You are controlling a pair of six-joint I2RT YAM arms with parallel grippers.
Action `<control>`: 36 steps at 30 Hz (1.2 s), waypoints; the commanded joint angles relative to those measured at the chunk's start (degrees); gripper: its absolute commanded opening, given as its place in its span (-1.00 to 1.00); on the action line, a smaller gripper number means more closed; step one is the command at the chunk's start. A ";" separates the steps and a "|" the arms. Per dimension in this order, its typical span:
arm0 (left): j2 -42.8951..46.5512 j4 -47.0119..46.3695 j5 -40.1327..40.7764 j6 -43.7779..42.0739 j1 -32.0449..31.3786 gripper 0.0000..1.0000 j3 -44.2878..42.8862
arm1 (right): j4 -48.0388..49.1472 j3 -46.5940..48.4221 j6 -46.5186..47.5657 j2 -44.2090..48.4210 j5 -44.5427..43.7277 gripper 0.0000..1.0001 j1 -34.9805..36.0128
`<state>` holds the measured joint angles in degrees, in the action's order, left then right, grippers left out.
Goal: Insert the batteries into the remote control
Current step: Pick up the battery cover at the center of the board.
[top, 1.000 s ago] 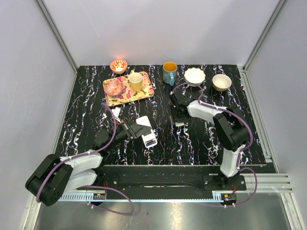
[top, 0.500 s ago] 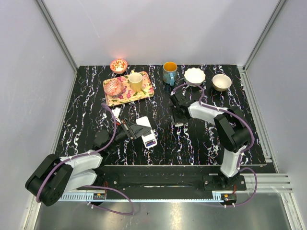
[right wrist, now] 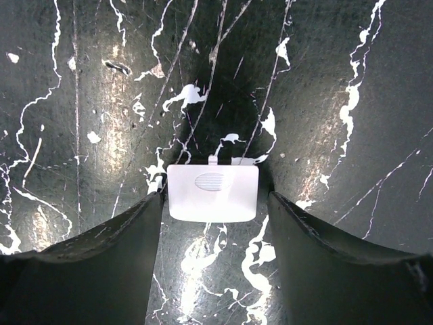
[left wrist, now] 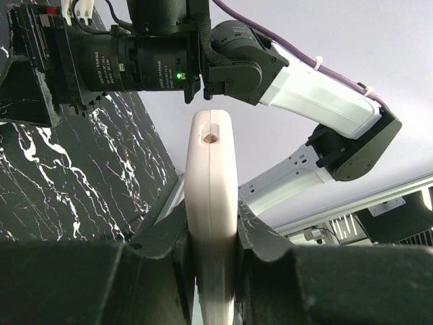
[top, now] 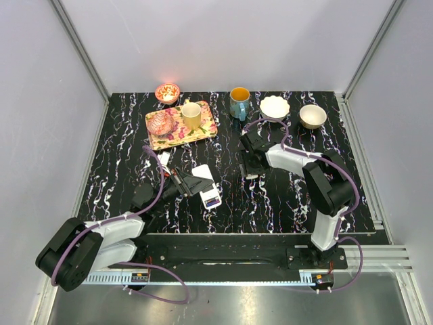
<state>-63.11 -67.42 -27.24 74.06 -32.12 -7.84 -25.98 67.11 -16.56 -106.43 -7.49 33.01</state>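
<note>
My left gripper (top: 185, 183) is shut on the white remote control (top: 203, 177) and holds it low over the table, left of centre. In the left wrist view the remote (left wrist: 211, 169) stands edge-on between the fingers of the left gripper (left wrist: 211, 233). The dark recess (top: 212, 201) at its near end shows purplish and red bits, too small to tell apart. No loose batteries show. My right gripper (top: 248, 161) is open and low over the table. In the right wrist view its jaws (right wrist: 215, 203) straddle the small white square cover piece (right wrist: 212, 193), which lies flat.
A floral tray (top: 203, 128) at the back left holds a yellow cup (top: 191, 115) and a pink glass bowl (top: 161, 123). Behind it is a small bowl (top: 167, 92). A blue mug (top: 239, 101), a white bowl (top: 275, 106) and a beige bowl (top: 312, 116) line the back.
My right gripper has shifted slightly toward the arm bases and to the right. The left arm and remote have not moved.
</note>
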 commanded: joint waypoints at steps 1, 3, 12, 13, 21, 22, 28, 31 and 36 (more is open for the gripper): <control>-0.08 -5.62 -0.18 0.38 0.22 -1.00 -0.43 | -5.14 -2.16 -0.85 0.00 1.24 0.38 0.38; -0.34 -6.06 -0.26 0.56 0.22 -1.00 -0.43 | -5.22 -2.16 -0.76 -0.35 1.42 0.36 0.47; -0.70 -6.94 -0.09 0.73 0.22 -1.00 0.19 | -5.49 -3.04 -0.85 -0.35 2.74 0.31 0.56; -0.87 -7.02 0.00 0.73 0.21 -1.00 0.28 | -5.57 -3.04 -0.85 -0.44 2.91 0.27 0.56; -1.57 -7.91 0.08 1.00 0.21 -1.00 0.45 | -5.49 -3.83 -1.37 -0.71 3.62 -0.17 0.65; -1.75 -7.90 0.35 1.00 0.30 -1.00 0.37 | -5.23 -3.92 -1.55 -0.36 3.53 -0.23 0.65; -4.38 -7.99 0.70 1.08 0.21 -1.00 -2.09 | -5.05 -4.97 -4.71 3.86 3.26 -0.77 0.65; -6.31 -9.92 2.45 1.17 -0.05 -1.00 -3.15 | -6.97 -4.36 -7.25 7.46 5.37 -1.00 0.65; -9.13 -10.80 7.02 0.39 -0.84 -1.00 -5.61 | -14.88 -0.06 -8.40 19.05 9.33 -1.00 1.61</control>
<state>-70.65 -70.50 -24.97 75.11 -32.25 -9.67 -33.26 63.18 -22.17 -98.45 -2.39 33.15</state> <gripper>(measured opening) 0.248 0.545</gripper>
